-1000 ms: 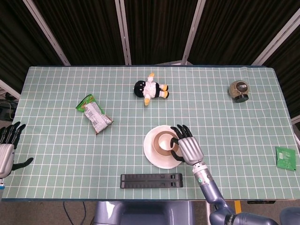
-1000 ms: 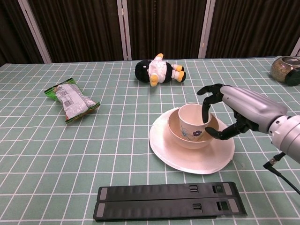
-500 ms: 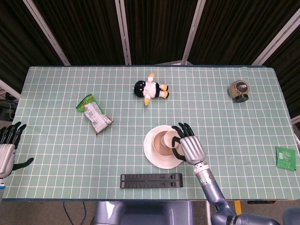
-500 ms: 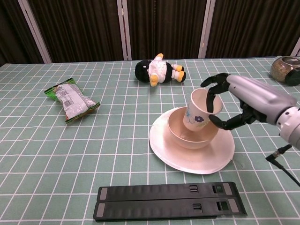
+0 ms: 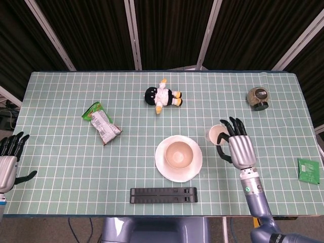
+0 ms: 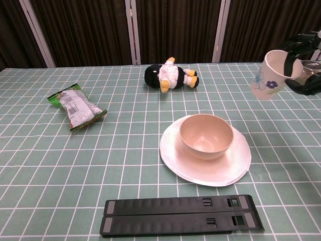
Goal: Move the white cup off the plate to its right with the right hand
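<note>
My right hand point(image 5: 239, 148) holds the white cup point(image 5: 216, 134) in the air to the right of the plate point(image 5: 163, 166). In the chest view the cup point(image 6: 270, 75), with a blue flower on its side, hangs tilted at the right edge, with dark fingers point(image 6: 303, 83) wrapped around it. The white plate point(image 6: 200, 170) carries a beige bowl point(image 6: 206, 135), also seen from above as the bowl point(image 5: 178, 155). My left hand point(image 5: 9, 162) rests at the table's left edge, fingers spread, holding nothing.
A penguin plush point(image 5: 162, 95) lies behind the plate. A green snack bag point(image 5: 102, 123) lies at the left. A black strip point(image 5: 163, 195) sits in front of the plate. A glass jar point(image 5: 258, 98) stands at the back right, and a green packet point(image 5: 308, 170) lies at the far right edge.
The right hand lifted the cup out of the bowl and carried it up and to the right, past the plate's rim. The left hand stayed still.
</note>
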`<state>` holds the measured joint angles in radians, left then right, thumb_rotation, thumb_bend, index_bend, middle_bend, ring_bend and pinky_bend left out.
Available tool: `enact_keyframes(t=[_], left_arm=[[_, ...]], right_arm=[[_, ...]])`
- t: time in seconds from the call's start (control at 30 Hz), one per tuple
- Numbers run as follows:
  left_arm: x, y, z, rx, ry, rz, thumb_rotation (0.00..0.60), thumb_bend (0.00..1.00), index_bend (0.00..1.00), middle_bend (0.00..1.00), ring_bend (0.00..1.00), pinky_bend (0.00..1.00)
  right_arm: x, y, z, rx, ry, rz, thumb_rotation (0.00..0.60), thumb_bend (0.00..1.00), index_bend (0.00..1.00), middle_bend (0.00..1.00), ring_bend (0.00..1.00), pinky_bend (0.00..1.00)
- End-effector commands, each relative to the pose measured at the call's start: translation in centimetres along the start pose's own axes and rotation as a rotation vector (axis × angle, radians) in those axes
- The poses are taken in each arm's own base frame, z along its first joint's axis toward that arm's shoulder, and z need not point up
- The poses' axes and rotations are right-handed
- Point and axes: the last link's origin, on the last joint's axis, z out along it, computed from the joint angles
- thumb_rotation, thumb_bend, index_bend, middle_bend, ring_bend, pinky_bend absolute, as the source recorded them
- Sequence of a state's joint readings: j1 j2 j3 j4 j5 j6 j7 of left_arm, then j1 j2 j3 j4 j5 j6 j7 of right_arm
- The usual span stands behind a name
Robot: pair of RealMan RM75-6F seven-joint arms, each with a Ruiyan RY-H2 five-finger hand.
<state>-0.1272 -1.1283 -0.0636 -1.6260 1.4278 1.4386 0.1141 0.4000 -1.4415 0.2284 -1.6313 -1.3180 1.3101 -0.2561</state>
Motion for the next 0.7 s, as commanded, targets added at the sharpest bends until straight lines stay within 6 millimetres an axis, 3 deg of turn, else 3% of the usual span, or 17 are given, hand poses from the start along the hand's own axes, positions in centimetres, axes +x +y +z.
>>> enact_keyframes(t=[0.03, 0.17, 0.3, 0.7], left_arm=[[0.0, 0.1, 0.0, 0.000, 0.000, 0.003, 0.600, 0.00, 0.00, 0.00, 0.00, 0.00], [-0.1, 0.2, 0.0, 0.001, -0.002, 0.011, 0.600, 0.00, 0.00, 0.00, 0.00, 0.00], [-0.2, 0.2, 0.0, 0.002, -0.005, 0.017, 0.600, 0.00, 0.00, 0.00, 0.00, 0.00], [-0.3, 0.1, 0.1, 0.003, -0.009, 0.018, 0.600, 0.00, 0.00, 0.00, 0.00, 0.00]], right_arm=[[-0.3, 2.4, -0.1, -0.067, -0.034, -0.030, 0.600, 0.37, 0.60, 0.13, 0.00, 0.00], [-1.6, 4.8, -0.3, -0.141, -0.092, -0.057, 0.600, 0.38, 0.60, 0.13, 0.00, 0.00], [-2.8, 6.0, -0.3, -0.175, -0.127, -0.068, 0.600, 0.37, 0.60, 0.13, 0.00, 0.00], [-4.8, 6.5, -0.4, -0.198, -0.205, -0.115, 0.600, 0.35, 0.60, 0.13, 0.00, 0.00]])
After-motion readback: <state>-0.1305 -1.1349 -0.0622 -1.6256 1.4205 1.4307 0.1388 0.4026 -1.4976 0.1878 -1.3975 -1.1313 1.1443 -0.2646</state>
